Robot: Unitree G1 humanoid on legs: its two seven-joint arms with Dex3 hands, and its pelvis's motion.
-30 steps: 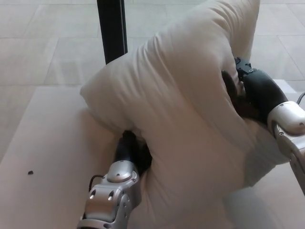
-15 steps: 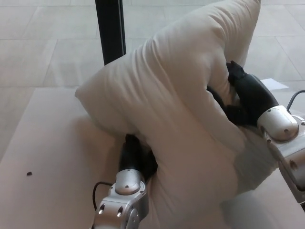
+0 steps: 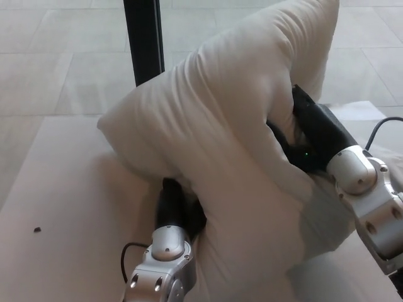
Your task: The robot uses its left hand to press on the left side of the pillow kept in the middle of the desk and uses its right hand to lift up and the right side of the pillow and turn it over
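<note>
Your right hand (image 3: 296,135) is clamped into the plump white fabric pillow (image 3: 220,145), reared up at desk centre; your left hand (image 3: 173,201), grip hidden, pins its seven-o'clock underside. If that pin slides, the pillow could flop back unturned.

Pillow (image 3: 220,157) on desk (image 3: 63,201), between hands

no readable text, label, brand, number or sign shows anywhere in the head view.
</note>
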